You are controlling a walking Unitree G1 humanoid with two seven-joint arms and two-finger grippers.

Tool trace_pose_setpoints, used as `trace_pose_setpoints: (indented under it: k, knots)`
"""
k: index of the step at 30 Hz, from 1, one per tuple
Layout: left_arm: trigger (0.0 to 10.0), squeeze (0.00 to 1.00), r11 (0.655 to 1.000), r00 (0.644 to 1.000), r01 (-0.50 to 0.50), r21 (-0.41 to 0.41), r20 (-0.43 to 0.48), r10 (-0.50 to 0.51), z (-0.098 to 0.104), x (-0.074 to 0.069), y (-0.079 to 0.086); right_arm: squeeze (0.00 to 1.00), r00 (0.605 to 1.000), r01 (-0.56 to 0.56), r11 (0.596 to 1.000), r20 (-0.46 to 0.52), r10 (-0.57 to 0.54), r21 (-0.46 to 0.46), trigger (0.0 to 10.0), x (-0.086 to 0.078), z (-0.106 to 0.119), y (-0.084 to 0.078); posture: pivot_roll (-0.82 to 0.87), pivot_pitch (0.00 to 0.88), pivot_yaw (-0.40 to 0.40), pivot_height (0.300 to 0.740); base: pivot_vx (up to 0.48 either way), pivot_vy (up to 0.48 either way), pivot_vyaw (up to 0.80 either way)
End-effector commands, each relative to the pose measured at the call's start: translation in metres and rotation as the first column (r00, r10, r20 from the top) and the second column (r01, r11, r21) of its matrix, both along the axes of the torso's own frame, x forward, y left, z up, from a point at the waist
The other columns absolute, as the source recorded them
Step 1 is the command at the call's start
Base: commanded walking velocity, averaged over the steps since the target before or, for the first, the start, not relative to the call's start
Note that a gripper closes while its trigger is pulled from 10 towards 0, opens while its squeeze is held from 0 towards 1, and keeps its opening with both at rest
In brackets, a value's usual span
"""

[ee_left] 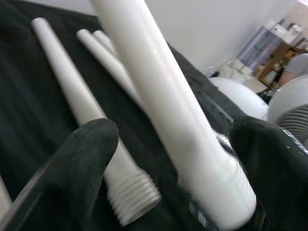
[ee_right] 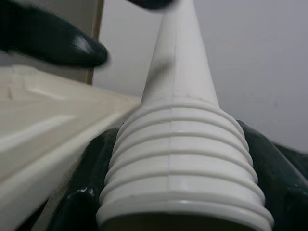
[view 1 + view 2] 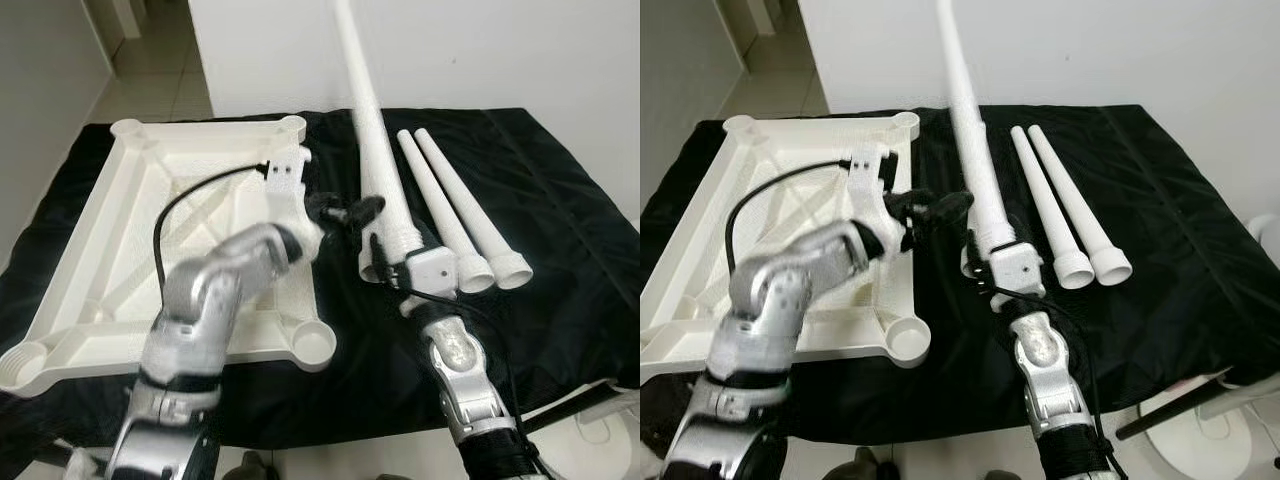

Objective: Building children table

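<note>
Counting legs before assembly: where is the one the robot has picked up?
In the head views, the raised leg stands centre, its threaded end in the right gripper, between the upturned tabletop and two legs on the black cloth.

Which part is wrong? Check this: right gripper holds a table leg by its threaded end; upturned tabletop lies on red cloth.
The cloth under the upturned tabletop is black, not red; the left eye view shows it. The right gripper does hold the table leg by its threaded end.

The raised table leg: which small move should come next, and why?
Probably carry the table leg toward the near corner socket of the upturned tabletop. The right gripper grips its threaded end; the left gripper is open beside it, and the socket is empty.
</note>
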State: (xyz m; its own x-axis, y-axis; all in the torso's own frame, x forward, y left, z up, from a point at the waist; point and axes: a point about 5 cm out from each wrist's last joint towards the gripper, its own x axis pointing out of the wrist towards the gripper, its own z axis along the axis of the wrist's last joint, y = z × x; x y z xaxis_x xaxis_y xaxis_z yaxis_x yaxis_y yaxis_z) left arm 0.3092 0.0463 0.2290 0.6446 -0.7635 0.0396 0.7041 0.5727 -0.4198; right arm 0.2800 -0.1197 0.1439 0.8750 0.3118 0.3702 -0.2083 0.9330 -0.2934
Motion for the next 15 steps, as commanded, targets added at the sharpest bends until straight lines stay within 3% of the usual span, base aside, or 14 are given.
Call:
trace_pose_setpoints:
  k: [1,5,8,15]
  knots:
    - [10.0,0.00,0.993,0.993,0.096,-0.064,-0.057,-0.100,-0.001,0.003,-0.001,0.00,0.996,-0.058,0.998,0.073,0.060,-0.031,10.0,-0.001,0.012,0.010,-0.11,0.000,0.068,0.740,0.000,0.000,0.00]
    - [10.0,0.00,0.991,0.991,0.101,-0.092,-0.078,-0.109,0.002,0.006,0.001,0.00,0.993,-0.077,0.996,0.086,0.081,-0.044,10.0,-0.001,0.014,0.014,-0.11,0.000,0.068,0.740,0.000,0.000,0.00]
    - [10.0,0.00,0.992,0.989,0.085,-0.096,-0.111,-0.095,0.007,0.019,0.005,0.00,0.983,-0.125,0.985,0.120,0.139,-0.120,10.0,-0.002,0.017,0.025,-0.10,0.000,0.066,0.740,0.000,0.000,0.00]
    - [10.0,0.00,0.992,0.988,0.045,-0.121,-0.140,-0.062,0.017,0.032,0.012,0.00,0.974,-0.114,0.972,0.172,0.150,-0.203,10.0,-0.008,0.016,0.028,-0.10,0.000,0.069,0.740,0.000,0.000,0.00]
